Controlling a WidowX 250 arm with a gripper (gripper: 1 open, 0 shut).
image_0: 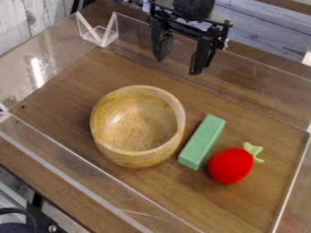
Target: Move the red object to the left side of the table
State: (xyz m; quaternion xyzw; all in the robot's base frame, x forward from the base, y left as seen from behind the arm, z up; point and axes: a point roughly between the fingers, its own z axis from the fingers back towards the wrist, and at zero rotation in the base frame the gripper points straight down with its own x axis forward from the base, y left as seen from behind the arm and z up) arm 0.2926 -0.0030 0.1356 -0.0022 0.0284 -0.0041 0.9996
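The red object (231, 166), a small matte round toy fruit with a green leafy stem, lies on the table (85, 77) near the front right. My gripper (180, 52) hangs at the back of the table, well above and behind the fruit, with its two dark fingers spread apart and nothing between them. It touches nothing.
A round light wooden bowl (137, 125) sits in the middle of the table. A green rectangular block (203, 142) lies between the bowl and the fruit, almost touching the fruit. Low clear acrylic walls (97, 29) edge the table on all sides.
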